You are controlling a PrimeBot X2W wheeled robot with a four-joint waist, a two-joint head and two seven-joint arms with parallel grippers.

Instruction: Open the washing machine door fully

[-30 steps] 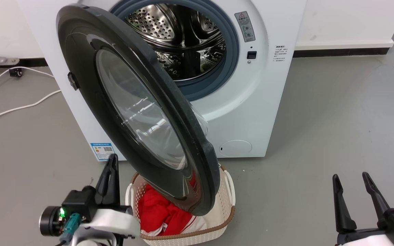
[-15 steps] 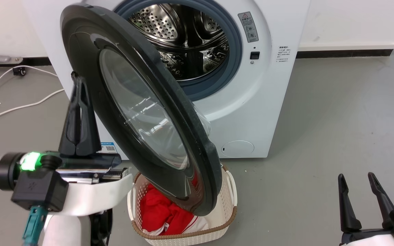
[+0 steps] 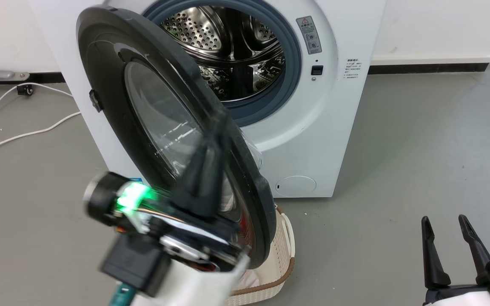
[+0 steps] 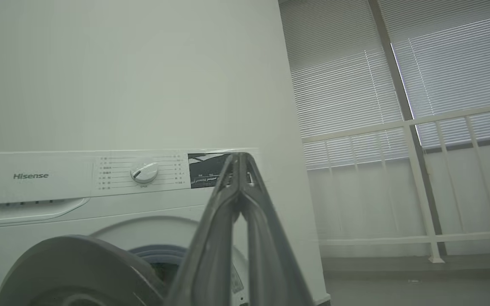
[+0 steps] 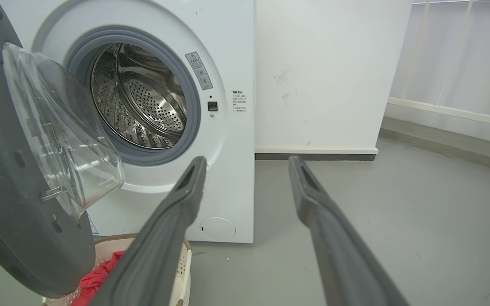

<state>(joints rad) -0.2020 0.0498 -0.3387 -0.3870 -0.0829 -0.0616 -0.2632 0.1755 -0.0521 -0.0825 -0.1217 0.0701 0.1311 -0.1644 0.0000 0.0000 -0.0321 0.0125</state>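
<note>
White cables [image 3: 19, 135] are lying on the grey floor [image 3: 419, 148] at the far left. Next to them, the large round glossy black washing machine door [image 3: 100, 63], with its bulging clear glass window, is standing partly open. It is hinged on its left side, and its free edge is pointing out over a white perforated laundry basket [image 3: 286, 250].

The left gripper [image 3: 216, 127] is showing blurred in the head view, in front of the door's window. Whether it is touching the door cannot be told. In the left wrist view its jaws are clenched together on nothing, with their tips overlapping the machine's control panel [image 4: 143, 172].

Behind the door, the big white front-loading washing machine [image 3: 313, 140] is showing its perforated steel drum [image 3: 228, 42] inside a grey rubber ring [image 3: 291, 76]. Red cloth [image 5: 100, 276] is lying in the basket below.

At the lower right, the right gripper [image 3: 443, 219] is hanging above the floor with its jaws released and spread, well apart from the door.
</note>
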